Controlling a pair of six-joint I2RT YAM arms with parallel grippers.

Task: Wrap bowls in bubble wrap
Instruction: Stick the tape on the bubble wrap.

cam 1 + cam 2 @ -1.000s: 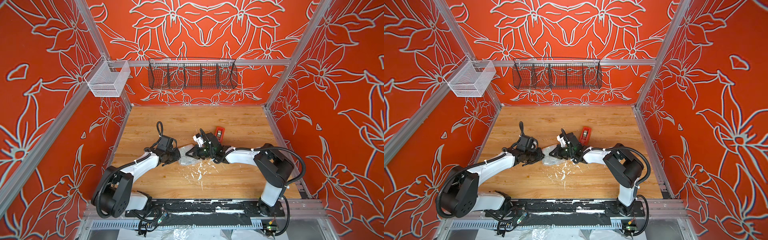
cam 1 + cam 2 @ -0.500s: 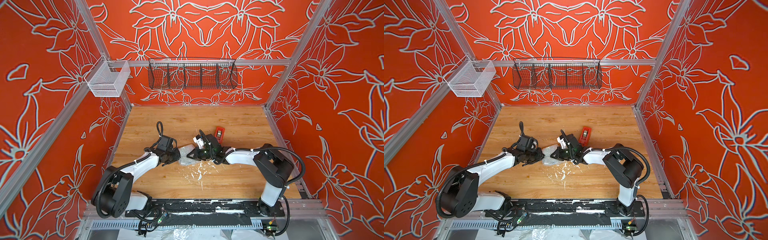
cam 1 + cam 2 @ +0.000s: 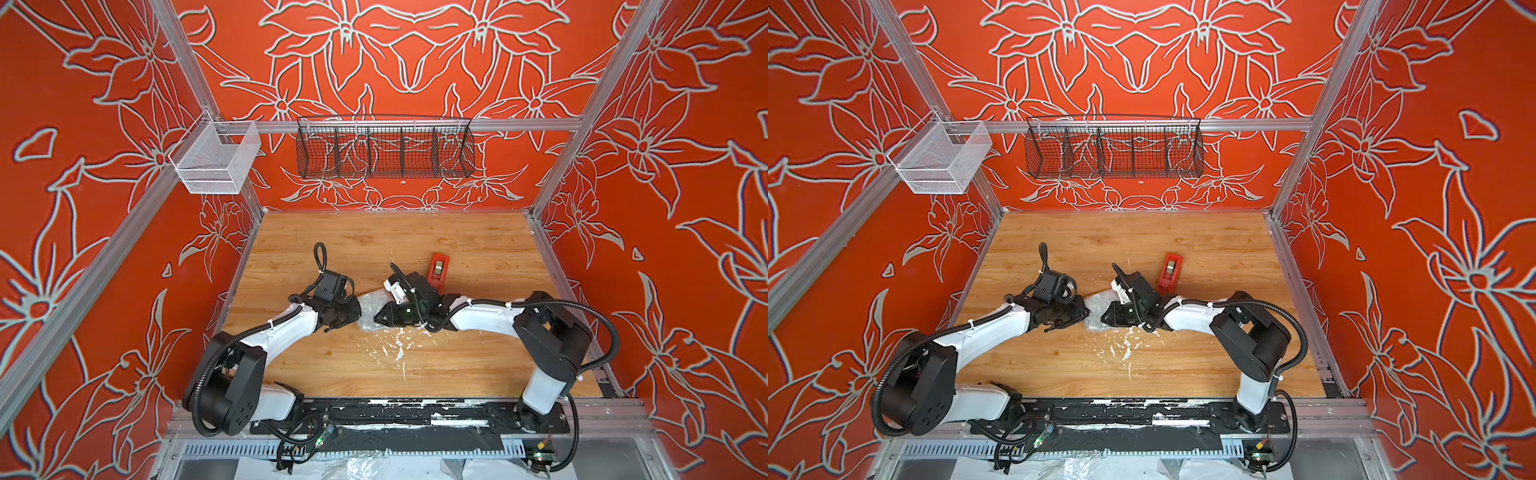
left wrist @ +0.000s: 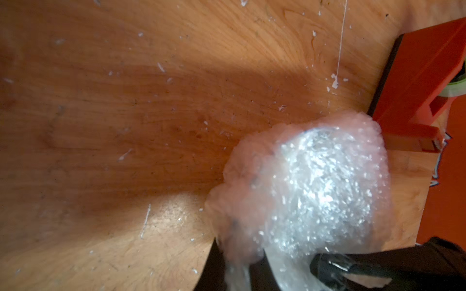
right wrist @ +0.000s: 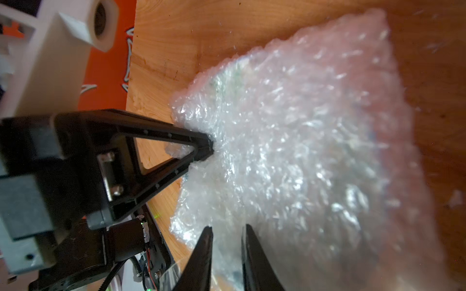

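Observation:
The bubble wrap [image 3: 369,304] lies bunched into a bundle at the middle of the wooden table, between my two grippers. The bowl is hidden inside it; only faint green tints [image 5: 234,75] show through the plastic. My left gripper [image 3: 357,316] is at the bundle's left side, shut on a fold of the wrap [image 4: 302,189]; the right wrist view shows its tips [image 5: 210,148] pinched together on the wrap's edge. My right gripper [image 3: 376,319] is at the bundle's right side. Its fingers [image 5: 205,241] stand a narrow gap apart, with wrap [image 5: 302,151] showing in the gap.
A red tape dispenser [image 3: 439,270] stands just behind the right gripper, close to the bundle [image 4: 423,83]. On the back wall hangs a black wire basket [image 3: 384,151], and on the left wall a white mesh basket [image 3: 216,160]. White flecks dot the table [image 3: 395,353] in front of the bundle.
My right gripper's jaws, shut a second ago, have parted a little. The left arm and the bundle have stayed put.

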